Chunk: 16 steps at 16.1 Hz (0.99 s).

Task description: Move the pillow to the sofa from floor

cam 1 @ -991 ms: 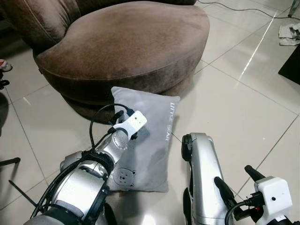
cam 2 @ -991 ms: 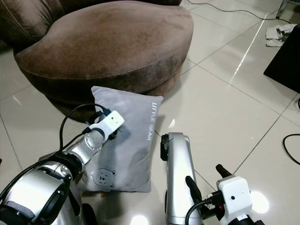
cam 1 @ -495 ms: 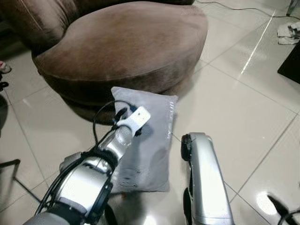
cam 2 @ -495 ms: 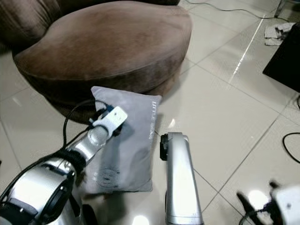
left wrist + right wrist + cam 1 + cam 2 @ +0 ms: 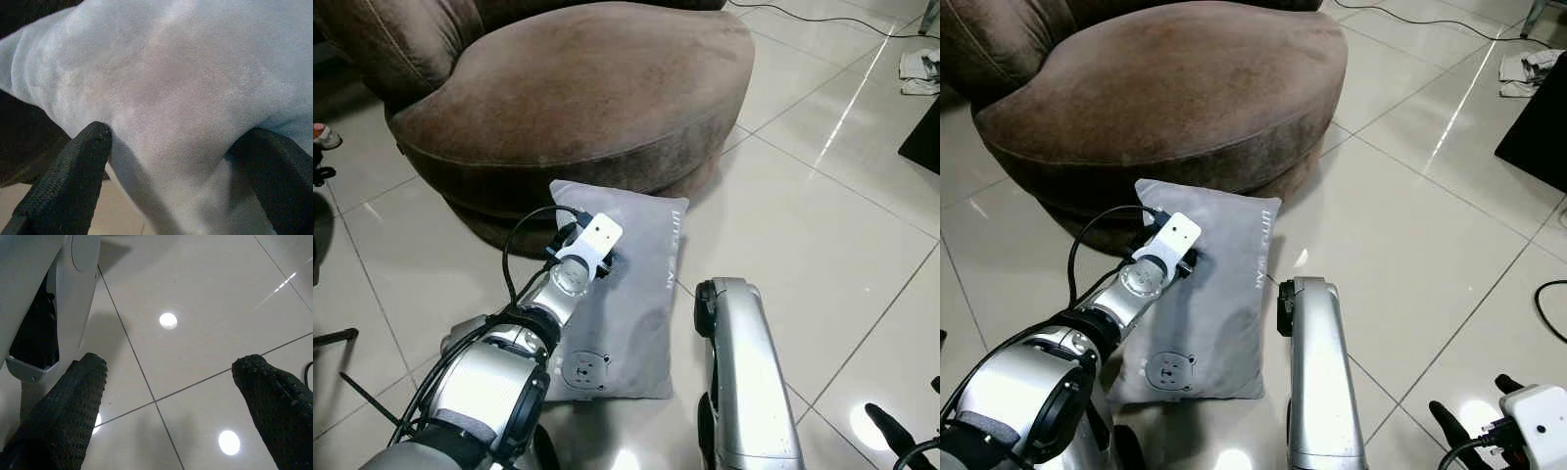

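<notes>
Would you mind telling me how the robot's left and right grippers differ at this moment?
The left gripper is at the grey pillow by the brown sofa, its fingers pressing into the fabric on either side of a fold; the right gripper hangs low over the bare tiled floor, touching nothing. The left arm is stretched forward, the right held back beside the body. Both have black textured fingers set apart.

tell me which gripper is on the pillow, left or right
The left gripper: its jaws are wide open at the grey pillow. The right gripper hangs open above bare floor tiles.
</notes>
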Motion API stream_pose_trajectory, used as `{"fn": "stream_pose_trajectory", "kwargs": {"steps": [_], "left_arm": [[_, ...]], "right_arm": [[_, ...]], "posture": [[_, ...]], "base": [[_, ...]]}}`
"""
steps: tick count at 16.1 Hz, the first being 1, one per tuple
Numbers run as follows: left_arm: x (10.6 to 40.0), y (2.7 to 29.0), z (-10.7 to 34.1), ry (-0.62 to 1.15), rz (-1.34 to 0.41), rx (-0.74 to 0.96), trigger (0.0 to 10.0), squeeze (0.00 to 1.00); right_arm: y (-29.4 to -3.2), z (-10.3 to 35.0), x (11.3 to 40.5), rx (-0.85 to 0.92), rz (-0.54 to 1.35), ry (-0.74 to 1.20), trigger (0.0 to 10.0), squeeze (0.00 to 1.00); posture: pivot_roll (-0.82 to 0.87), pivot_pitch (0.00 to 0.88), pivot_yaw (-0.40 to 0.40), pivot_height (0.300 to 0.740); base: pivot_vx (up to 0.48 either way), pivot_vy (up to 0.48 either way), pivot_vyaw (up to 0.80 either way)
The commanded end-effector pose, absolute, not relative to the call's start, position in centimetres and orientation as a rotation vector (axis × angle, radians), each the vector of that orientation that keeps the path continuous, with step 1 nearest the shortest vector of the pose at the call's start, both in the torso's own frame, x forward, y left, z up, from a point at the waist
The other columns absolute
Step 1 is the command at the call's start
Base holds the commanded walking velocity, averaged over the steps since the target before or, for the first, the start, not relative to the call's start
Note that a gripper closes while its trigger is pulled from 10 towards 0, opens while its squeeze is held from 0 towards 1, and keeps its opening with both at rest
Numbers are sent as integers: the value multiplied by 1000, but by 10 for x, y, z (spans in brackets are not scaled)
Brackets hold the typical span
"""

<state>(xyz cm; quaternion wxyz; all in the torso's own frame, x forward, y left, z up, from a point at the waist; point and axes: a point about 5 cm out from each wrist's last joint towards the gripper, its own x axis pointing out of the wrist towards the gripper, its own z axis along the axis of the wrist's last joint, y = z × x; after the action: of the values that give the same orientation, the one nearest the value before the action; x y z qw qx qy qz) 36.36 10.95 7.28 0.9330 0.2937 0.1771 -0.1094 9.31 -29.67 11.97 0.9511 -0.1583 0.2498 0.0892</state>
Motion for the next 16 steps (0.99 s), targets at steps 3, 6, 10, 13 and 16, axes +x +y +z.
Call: {"fn": "stream_pose_trajectory", "kwargs": {"steps": [3,6,10,13,16], "left_arm": [[363,112,72,396,-207,526,10000,1000],[363,114,71,404,-197,522,10000,1000],[372,117,85,344,-129,478,10000,1000],[387,133,111,322,-115,429,10000,0],[399,172,143,231,-46,421,10000,0]], "right_arm": [[-291,117,89,-295,199,521,10000,0],[-289,115,88,-290,206,531,10000,0],[-284,113,87,-284,211,533,10000,0],[-288,112,80,-287,190,550,10000,0],[-285,106,77,-275,186,562,10000,0]], "posture": [[-600,170,67,310],[-598,175,65,310],[-606,178,62,310],[-610,186,71,310],[-596,183,75,310]], "base": [[0,0,0],[0,0,0],[0,0,0],[0,0,0],[0,0,0]]}}
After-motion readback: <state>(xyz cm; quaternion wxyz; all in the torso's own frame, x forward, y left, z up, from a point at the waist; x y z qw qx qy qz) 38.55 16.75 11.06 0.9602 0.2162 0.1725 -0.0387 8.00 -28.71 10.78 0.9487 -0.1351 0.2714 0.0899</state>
